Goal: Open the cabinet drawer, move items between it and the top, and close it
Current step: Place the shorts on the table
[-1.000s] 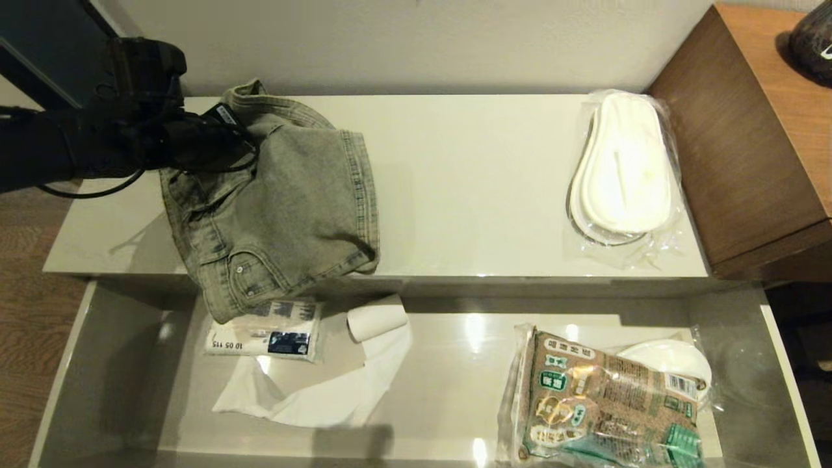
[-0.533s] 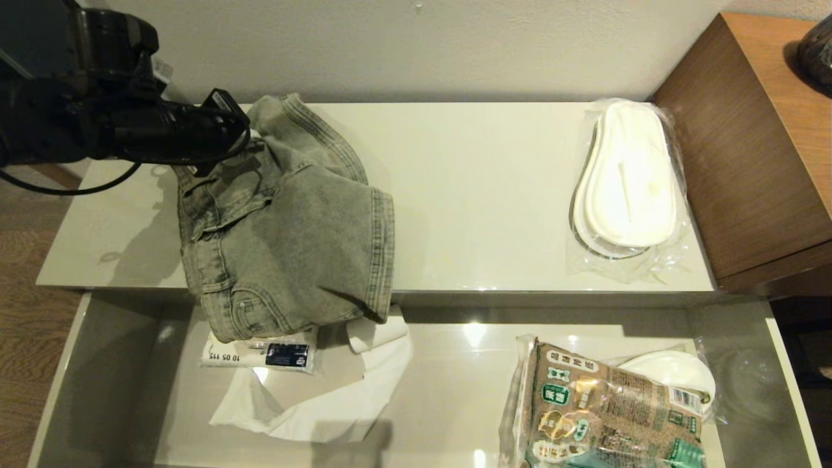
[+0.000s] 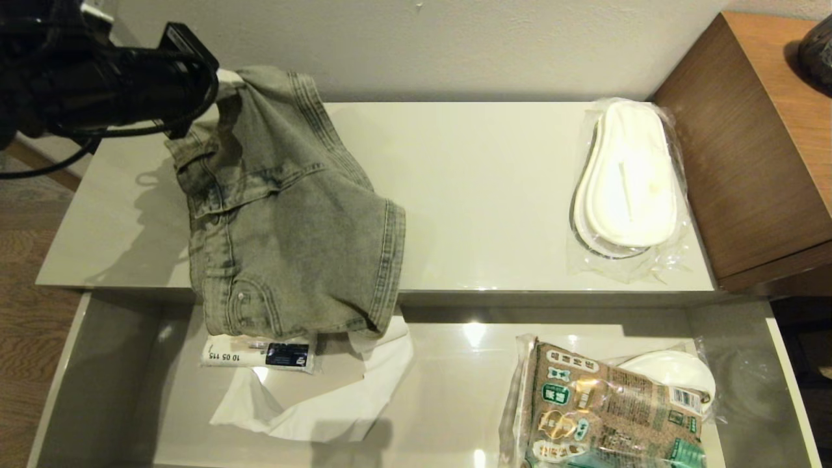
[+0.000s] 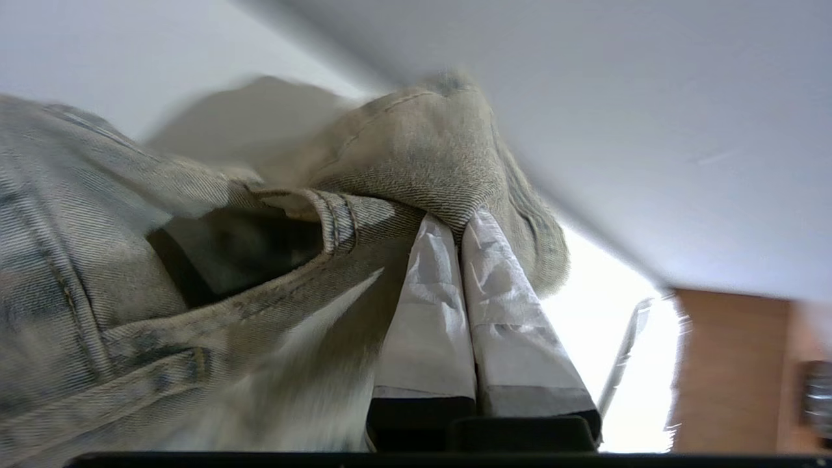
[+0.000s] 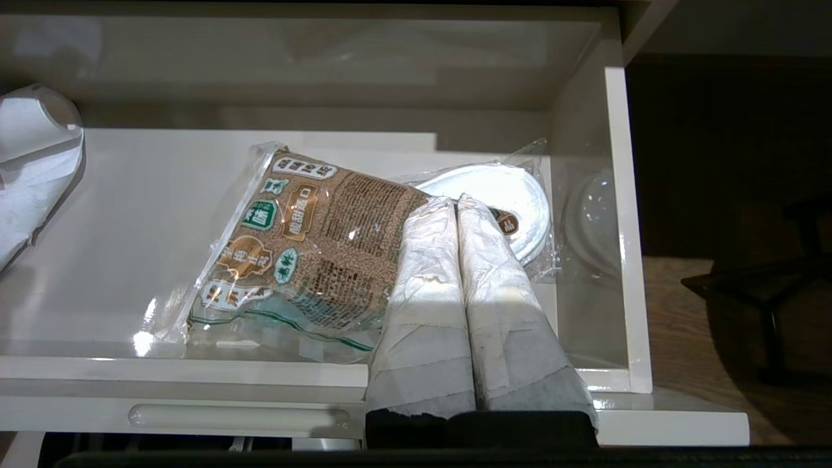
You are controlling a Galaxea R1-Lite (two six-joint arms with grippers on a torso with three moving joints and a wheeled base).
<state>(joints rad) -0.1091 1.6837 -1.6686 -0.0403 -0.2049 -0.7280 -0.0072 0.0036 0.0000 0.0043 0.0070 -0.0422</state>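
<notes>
The faded denim jeans (image 3: pixel 292 227) hang from my left gripper (image 3: pixel 222 79), which is shut on a fold of their waistband (image 4: pixel 422 149) above the back left of the top (image 3: pixel 481 182). Their lower part still lies on the top, and the hem droops over its front edge into the open cabinet drawer (image 3: pixel 455 370). In the left wrist view the gripper's (image 4: pixel 458 221) two taped fingers pinch the denim. The plastic-wrapped white slippers (image 3: pixel 627 175) lie on the top at the right. My right gripper (image 5: pixel 457 203) is shut and empty, hovering at the drawer's (image 5: pixel 130 227) front right.
In the drawer lie a brown-and-green packet (image 3: pixel 604 403), a round white item in plastic (image 3: pixel 676 367), a partly unrolled white paper roll (image 3: pixel 325 396) and a small labelled packet (image 3: pixel 260 354). A brown wooden unit (image 3: pixel 747 143) stands to the right. A wall runs behind the cabinet.
My left gripper has risen up and back to the left with the waistband, pulling the jeans up so they hang longer. The right arm has kept still.
</notes>
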